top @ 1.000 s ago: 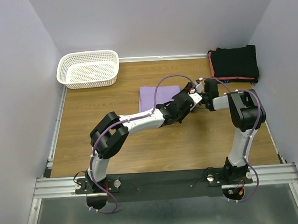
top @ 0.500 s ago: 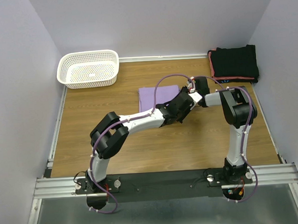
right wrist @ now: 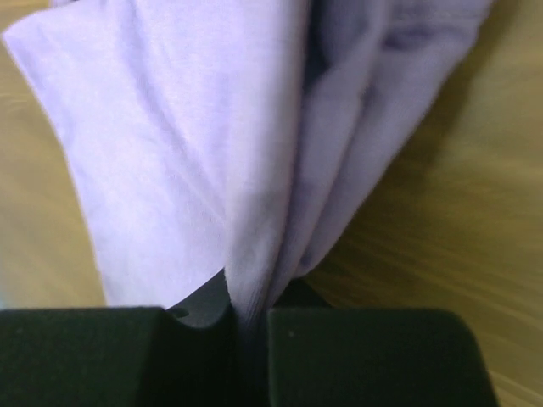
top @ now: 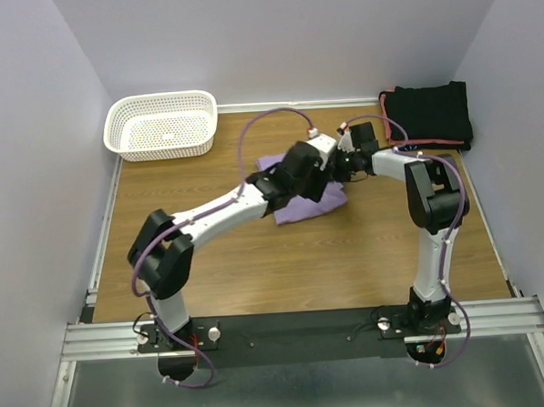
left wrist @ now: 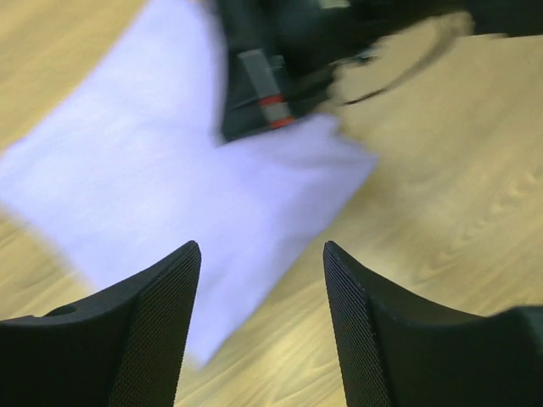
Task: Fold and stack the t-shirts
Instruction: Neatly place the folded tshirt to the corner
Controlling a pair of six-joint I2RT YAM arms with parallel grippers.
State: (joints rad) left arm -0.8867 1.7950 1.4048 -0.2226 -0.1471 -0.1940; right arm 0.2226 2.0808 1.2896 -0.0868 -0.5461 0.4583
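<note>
1. Basket (top: 163, 125), white mesh, sits at the far left corner of the tabletop (top: 211, 252), well apart from every shirt.
2. Lavender shirt (top: 304, 207) lies rumpled mid-tabletop; the right gripper (right wrist: 246, 315) pinches its fold.
3. Left gripper (left wrist: 259, 254) hovers over it, jaws apart.
4. Black shirts (top: 429, 113) sit stacked far right.

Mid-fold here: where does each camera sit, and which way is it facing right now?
Top external: above and behind the bases, looking down on the table; left arm and right arm both show.
Left wrist: on the left arm, facing down past its open left gripper at the lavender shirt and the right gripper.
Right wrist: close on the lavender shirt's fold, pinched in the right gripper.
Shared: all three see the lavender shirt.
</note>
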